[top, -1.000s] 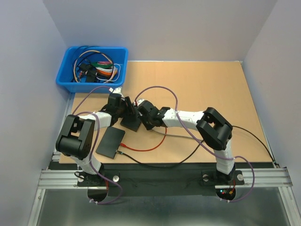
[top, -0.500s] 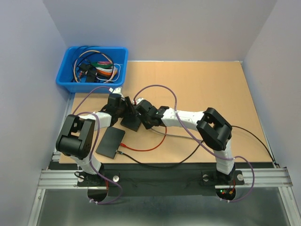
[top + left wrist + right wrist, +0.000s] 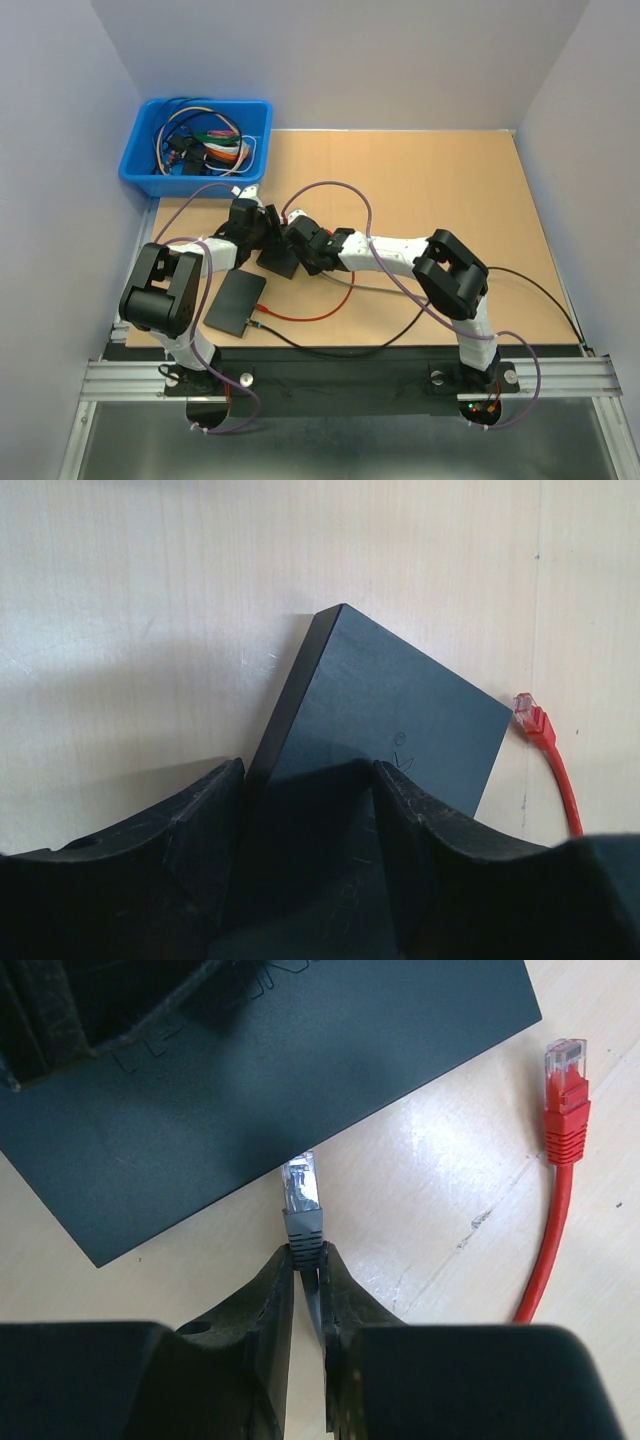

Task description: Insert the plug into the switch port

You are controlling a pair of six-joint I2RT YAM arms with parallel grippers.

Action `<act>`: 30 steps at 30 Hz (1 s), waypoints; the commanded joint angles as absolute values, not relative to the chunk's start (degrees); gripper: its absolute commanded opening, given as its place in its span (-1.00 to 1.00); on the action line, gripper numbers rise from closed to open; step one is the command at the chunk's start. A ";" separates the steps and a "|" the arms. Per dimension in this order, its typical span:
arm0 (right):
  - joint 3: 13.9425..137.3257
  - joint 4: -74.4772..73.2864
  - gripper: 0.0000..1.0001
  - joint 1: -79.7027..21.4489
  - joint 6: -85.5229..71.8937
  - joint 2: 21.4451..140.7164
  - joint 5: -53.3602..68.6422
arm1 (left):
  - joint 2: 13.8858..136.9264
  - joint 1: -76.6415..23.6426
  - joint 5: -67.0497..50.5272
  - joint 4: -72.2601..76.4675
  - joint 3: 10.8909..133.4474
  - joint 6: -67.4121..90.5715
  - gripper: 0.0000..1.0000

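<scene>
Plug [image 3: 302, 1200] pinched in right tool [image 3: 305, 1257], tip at switch [image 3: 330, 1070] edge, left tool [image 3: 307, 772] gripping switch

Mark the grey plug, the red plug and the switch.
grey plug [image 3: 304, 1224], right wrist view, on its grey boot.
red plug [image 3: 567, 1120], right wrist view, on its red boot.
switch [image 3: 400, 705], left wrist view, on its top face.

switch [image 3: 390, 720] matt black plastic; table [image 3: 450, 1190] glossy pale wood; plug [image 3: 301, 1185] clear plastic

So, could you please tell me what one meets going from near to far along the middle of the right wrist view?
Right pincer → grey plug → black switch. The red cable off to the side is left out, since it spans much of that depth.
</scene>
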State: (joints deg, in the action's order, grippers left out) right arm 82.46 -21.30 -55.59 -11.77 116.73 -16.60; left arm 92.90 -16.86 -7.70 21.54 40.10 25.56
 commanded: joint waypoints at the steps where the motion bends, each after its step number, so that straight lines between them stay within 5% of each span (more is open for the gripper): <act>1: 84.81 -17.93 -0.99 -55.63 -11.78 117.42 -20.91 | 93.69 -17.40 -9.76 19.78 39.37 25.05 0.25; 30: 83.41 -17.93 -0.99 -55.46 -13.09 115.84 -23.65 | 93.69 -17.40 -9.93 19.42 40.17 24.35 0.25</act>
State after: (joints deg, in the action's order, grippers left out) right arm 81.36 -20.25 -55.51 -12.73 116.66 -22.74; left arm 93.03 -16.86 -8.12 21.67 40.12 25.52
